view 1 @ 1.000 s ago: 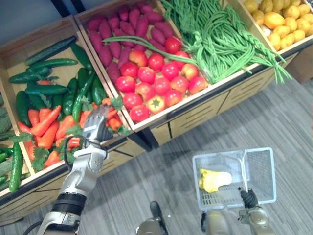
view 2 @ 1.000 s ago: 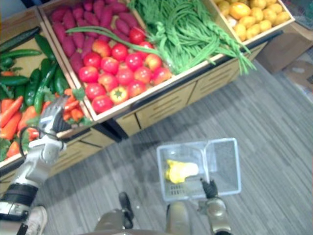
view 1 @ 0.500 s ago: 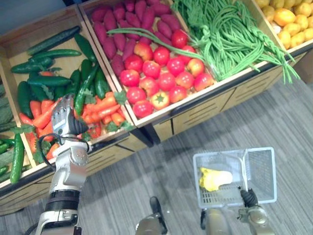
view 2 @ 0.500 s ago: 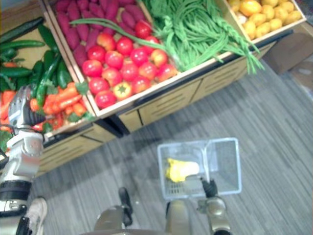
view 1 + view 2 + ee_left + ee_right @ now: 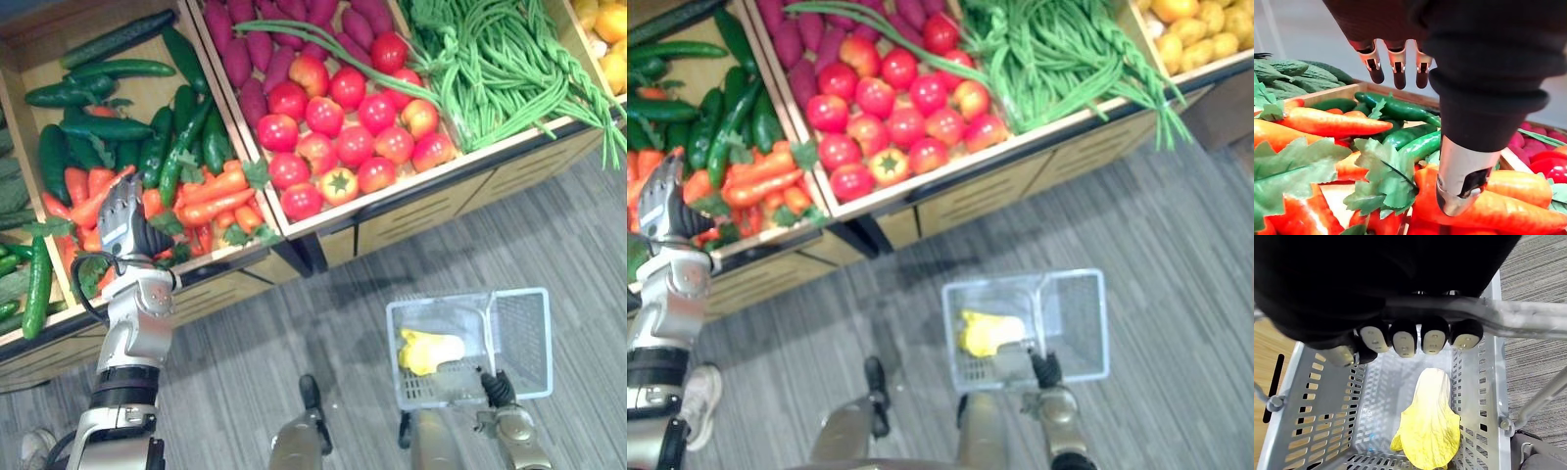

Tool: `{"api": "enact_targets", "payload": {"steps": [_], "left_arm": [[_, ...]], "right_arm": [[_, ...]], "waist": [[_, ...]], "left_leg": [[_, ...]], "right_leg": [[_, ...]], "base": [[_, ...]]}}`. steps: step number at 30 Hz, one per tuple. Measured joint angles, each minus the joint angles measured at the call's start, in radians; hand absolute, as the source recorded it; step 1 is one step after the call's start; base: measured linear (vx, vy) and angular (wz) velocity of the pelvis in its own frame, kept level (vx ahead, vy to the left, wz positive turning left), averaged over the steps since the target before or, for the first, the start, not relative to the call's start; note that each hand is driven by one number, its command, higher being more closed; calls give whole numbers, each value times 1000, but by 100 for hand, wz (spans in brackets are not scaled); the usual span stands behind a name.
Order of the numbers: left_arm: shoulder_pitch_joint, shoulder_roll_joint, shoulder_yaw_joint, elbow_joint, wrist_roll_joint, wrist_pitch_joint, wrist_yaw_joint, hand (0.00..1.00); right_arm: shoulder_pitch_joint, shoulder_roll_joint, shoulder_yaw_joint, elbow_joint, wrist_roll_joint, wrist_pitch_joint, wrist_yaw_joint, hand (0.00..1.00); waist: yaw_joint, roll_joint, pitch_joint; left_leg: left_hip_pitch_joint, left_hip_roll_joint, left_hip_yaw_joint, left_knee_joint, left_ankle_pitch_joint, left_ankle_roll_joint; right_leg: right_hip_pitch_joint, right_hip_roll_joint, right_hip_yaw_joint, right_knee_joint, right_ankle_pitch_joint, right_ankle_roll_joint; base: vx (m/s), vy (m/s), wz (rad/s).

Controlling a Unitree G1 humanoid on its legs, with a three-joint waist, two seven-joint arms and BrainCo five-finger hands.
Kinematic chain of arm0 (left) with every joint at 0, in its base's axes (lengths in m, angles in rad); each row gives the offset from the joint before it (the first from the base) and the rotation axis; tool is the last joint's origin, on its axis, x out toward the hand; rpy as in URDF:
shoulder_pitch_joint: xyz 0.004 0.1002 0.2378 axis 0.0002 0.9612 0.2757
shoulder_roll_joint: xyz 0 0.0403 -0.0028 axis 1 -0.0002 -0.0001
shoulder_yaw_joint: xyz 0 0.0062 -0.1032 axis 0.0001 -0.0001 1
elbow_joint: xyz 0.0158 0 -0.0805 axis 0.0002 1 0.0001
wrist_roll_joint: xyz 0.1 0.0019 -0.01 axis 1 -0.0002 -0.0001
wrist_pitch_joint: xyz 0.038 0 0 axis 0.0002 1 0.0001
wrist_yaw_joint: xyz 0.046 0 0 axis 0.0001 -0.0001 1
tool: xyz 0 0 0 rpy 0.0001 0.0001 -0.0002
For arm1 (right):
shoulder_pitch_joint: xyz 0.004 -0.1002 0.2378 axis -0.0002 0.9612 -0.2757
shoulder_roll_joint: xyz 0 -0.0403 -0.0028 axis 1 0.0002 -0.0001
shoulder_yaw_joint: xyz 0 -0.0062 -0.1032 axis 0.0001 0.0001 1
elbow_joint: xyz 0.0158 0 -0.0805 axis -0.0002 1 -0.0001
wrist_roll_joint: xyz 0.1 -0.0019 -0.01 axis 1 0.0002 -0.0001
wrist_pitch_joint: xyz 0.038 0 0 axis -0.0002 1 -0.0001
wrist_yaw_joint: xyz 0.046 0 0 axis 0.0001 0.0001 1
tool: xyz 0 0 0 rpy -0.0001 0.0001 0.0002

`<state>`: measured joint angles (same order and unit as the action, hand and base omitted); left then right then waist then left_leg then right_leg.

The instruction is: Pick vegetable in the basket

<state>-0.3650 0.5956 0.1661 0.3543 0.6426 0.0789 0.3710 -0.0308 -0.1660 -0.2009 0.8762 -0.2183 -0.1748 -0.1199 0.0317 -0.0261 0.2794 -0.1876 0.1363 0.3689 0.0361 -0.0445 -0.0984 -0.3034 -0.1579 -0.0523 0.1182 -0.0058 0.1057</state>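
Note:
My left hand [image 5: 122, 208] hovers open over the carrots [image 5: 211, 201] at the front of the left crate; its straight fingers [image 5: 1396, 63] hang just above carrots [image 5: 1332, 122] and green leaves without touching them. Low on the right, my right hand [image 5: 498, 390] is shut on the handle [image 5: 1518, 318] of a grey plastic basket [image 5: 519, 338] held over the floor. A pale yellow leafy vegetable [image 5: 426, 351] lies inside the basket [image 5: 1308, 431], also seen as the vegetable [image 5: 1427, 431] past my curled fingers [image 5: 1405, 340].
Wooden crates stand side by side along the stall: cucumbers [image 5: 98, 127] behind the carrots, tomatoes [image 5: 343, 127] and purple sweet potatoes [image 5: 255, 49] in the middle, long green beans [image 5: 490, 69] to the right, yellow fruit [image 5: 612, 20] at the far right. Grey floor [image 5: 294, 333] lies below.
The camera has shifted. My left hand has moved left along the carrot crate's front, from its right corner to over the left carrots. The right hand still holds the basket.

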Motion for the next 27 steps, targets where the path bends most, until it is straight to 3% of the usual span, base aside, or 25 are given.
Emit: {"api": "enact_targets", "payload": {"steps": [21,23,27], "left_arm": [[-85,19,-48,7,0,11,5,0],[-97,19,-49,7,0,12,6,0],[-130,19,-67,7,0,12,7,0]], "right_arm": [[-17,0,21,-37,0,1,-1,100],[-17,0,25,-49,0,1,-2,100],[-17,-1,31,-58,1,0,-3,100]], "waist": [[0,-7,18],[10,-5,21],[10,-6,33]], "left_leg": [[-65,20,13,0,9,0],[-74,30,32,-1,25,-13],[-76,29,36,-9,30,-13]], "right_leg": [[-62,9,11,-31,58,-12],[-77,19,17,-39,94,-20],[-83,20,29,-48,102,-19]], "base": [[1,-4,-2],[-6,-22,-16],[0,-16,-8]]}}
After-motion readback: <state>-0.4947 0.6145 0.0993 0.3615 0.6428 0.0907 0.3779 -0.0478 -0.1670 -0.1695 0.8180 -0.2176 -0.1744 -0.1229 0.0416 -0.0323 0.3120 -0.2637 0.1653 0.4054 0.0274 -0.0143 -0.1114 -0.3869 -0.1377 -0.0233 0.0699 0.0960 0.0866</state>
